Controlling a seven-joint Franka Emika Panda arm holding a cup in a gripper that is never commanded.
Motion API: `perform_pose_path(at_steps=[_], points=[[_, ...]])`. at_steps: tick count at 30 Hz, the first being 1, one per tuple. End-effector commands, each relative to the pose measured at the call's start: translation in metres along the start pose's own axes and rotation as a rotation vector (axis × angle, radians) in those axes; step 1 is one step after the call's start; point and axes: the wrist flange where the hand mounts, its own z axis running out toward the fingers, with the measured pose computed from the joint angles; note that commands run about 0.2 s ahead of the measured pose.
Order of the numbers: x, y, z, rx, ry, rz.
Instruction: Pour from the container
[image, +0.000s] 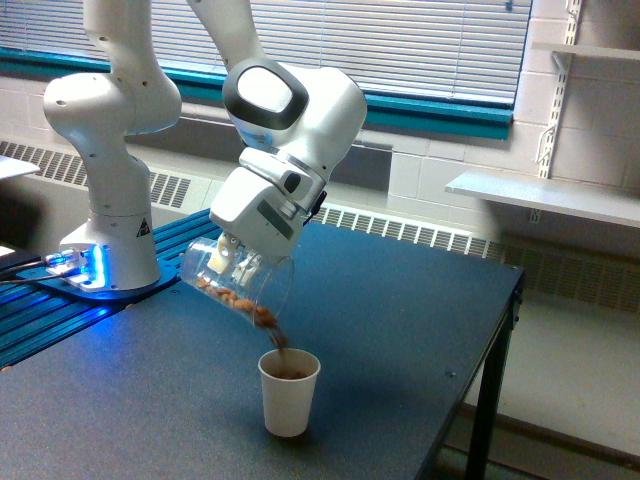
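The container (236, 282), a clear plastic jar with brown nut-like pieces inside, is tipped steeply with its mouth pointing down toward the exterior view's right. My gripper (232, 262) is shut on it from the side. Brown pieces (279, 339) drop from the jar's mouth into a small white paper cup (289, 392) standing upright on the dark table just below. The cup holds brown pieces near its rim. My fingers are mostly hidden behind the jar wall.
The dark table (400, 330) ends in an edge at the exterior view's right. The arm's white base (110, 190) stands on a blue lit plate (70, 270) at the left. A wall shelf (540, 195) and radiator run behind.
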Motion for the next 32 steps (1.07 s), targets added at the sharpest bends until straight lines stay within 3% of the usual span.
perform_pose_path(at_steps=[1,17,32], points=[[0.0023,-0.0032,-0.0058,-0.016,0.001,-0.047],[0.0069,-0.0016,-0.0135,-0.066,-0.017,-0.092],[0.0071,0.0021,-0.0049,-0.034,-0.042,-0.100]])
